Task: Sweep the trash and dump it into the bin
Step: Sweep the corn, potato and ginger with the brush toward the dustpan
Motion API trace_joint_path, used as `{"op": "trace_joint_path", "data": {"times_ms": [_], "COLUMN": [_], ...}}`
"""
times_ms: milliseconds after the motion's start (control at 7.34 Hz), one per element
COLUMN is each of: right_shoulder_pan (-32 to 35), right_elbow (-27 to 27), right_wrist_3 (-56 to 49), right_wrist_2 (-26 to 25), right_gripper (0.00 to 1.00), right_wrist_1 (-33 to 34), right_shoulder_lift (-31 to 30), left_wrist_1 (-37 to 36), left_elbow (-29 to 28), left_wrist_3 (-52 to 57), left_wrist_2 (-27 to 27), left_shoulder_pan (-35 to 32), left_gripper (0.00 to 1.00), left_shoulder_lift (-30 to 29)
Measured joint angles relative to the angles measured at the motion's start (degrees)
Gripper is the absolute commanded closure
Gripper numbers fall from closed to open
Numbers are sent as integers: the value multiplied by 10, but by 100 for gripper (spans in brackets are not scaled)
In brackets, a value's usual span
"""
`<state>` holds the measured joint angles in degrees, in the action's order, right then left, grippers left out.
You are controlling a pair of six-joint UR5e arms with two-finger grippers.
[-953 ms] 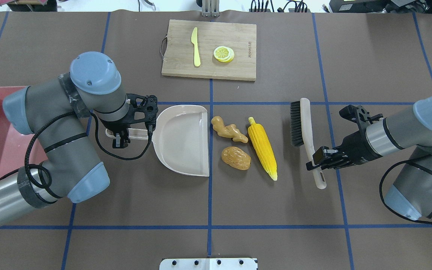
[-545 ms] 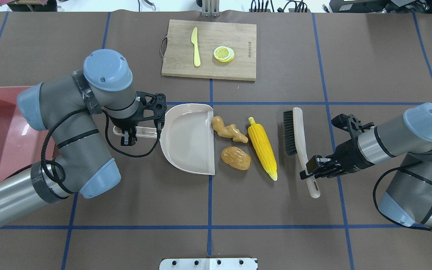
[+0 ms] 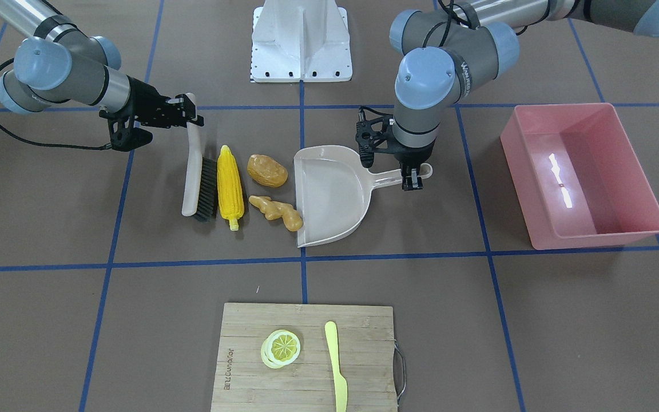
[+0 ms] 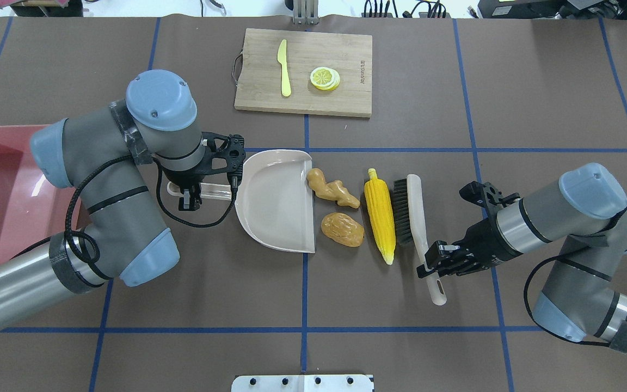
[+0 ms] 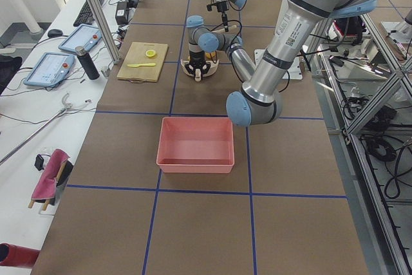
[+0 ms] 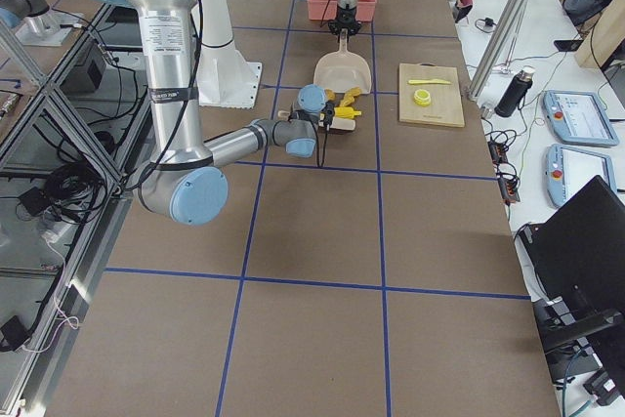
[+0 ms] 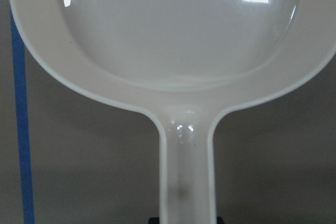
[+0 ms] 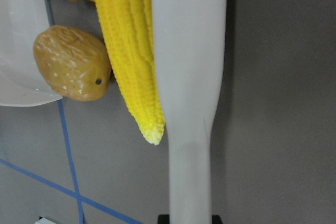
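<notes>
The yellow corn cob [image 4: 380, 214], the orange-brown potato lump [image 4: 342, 229] and the tan ginger root [image 4: 333, 189] lie between the beige dustpan [image 4: 279, 200] and the brush [image 4: 410, 212]. The brush bristles touch the corn. The ginger touches the dustpan's open edge. My left gripper [image 4: 189, 196] is shut on the dustpan handle [image 3: 389, 178]. My right gripper [image 4: 437, 261] is shut on the brush handle [image 8: 191, 129]. The pink bin [image 3: 581, 171] stands apart, beyond the left arm, and holds nothing.
A wooden cutting board [image 4: 303, 71] at the far side carries a pale yellow knife [image 4: 283, 67] and a lemon slice [image 4: 324, 78]. The robot base plate [image 4: 302, 383] sits at the near edge. Blue tape lines cross the brown table cover.
My right gripper moved the brush leftward until its bristles met the corn, which shifted slightly. My left gripper pushed the dustpan right, up against the ginger.
</notes>
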<state>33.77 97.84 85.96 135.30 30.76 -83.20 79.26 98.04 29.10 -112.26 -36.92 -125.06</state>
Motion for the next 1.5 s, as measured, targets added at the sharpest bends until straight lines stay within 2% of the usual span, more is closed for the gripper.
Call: {"op": "trace_joint_path", "data": {"times_ms": [1498], "right_shoulder_pan": [-33], "right_elbow": [-10], "right_wrist_3": [9], "right_wrist_2": [-46], "right_gripper": [100], "right_wrist_1": [76], "right_shoulder_lift": [82], "left_wrist_1": [-14], "left_elbow": [4], "left_wrist_3": [0], "left_wrist_2": [0], "left_shoulder_pan": [0], "left_gripper": [100], "left_shoulder_lift": [-3]}}
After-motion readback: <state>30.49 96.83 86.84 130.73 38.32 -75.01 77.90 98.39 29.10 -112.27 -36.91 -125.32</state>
